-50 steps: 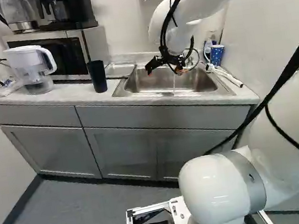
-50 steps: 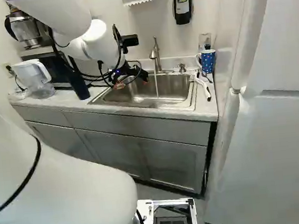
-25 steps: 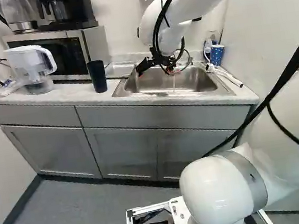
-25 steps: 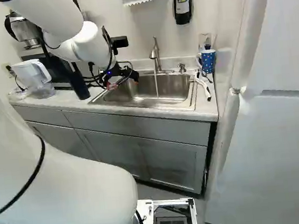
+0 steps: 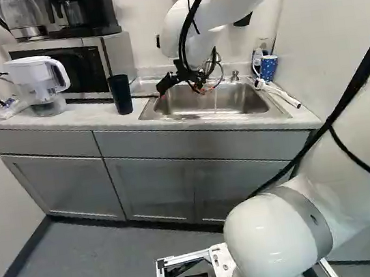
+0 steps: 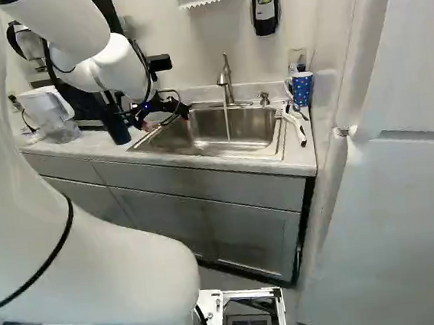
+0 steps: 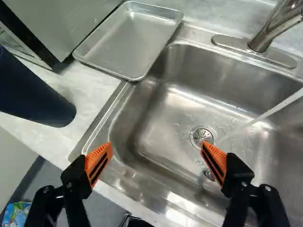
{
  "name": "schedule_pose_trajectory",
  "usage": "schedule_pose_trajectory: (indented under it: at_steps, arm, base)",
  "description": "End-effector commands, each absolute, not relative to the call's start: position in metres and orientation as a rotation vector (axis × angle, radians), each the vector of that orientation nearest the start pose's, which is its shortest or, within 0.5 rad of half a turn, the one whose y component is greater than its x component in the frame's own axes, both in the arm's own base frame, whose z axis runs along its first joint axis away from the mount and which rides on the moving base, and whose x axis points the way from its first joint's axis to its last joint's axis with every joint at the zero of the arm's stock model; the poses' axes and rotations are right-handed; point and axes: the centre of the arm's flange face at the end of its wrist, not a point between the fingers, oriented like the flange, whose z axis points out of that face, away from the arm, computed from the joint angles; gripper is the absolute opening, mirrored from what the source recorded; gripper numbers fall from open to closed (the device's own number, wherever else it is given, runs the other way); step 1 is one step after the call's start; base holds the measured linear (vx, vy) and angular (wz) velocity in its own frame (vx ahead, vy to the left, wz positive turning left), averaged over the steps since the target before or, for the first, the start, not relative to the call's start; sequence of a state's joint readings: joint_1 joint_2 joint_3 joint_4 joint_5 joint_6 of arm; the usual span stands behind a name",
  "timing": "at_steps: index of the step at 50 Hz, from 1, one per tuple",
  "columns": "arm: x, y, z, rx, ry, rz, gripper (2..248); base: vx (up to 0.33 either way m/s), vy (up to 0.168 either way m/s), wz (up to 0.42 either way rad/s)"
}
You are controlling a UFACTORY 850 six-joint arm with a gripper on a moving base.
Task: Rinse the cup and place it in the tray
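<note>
Cup (image 5: pixel 121 94), dark and tall, stands upright on the counter (image 5: pixel 95 112) at left in the left base view, near the tray (image 7: pixel 128 40); to its right, the gripper (image 7: pixel 156 147) hangs open and empty above the sink (image 7: pixel 175 113), likely needing a sideways reach cupward.

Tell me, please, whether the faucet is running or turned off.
Running: in the right base view, a thin stream of water falls from the faucet into the sink.
</note>
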State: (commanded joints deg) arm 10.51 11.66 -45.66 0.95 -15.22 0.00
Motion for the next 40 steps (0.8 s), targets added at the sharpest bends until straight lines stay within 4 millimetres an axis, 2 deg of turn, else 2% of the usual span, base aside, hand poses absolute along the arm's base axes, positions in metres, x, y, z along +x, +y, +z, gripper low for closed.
schedule_pose_trajectory:
  at_steps: [40]
  arm:
    - [0.417, 0.142, 0.577, -2.788, -0.44, -1.062, 247]
  base:
    - [0.0, 0.0, 0.0]
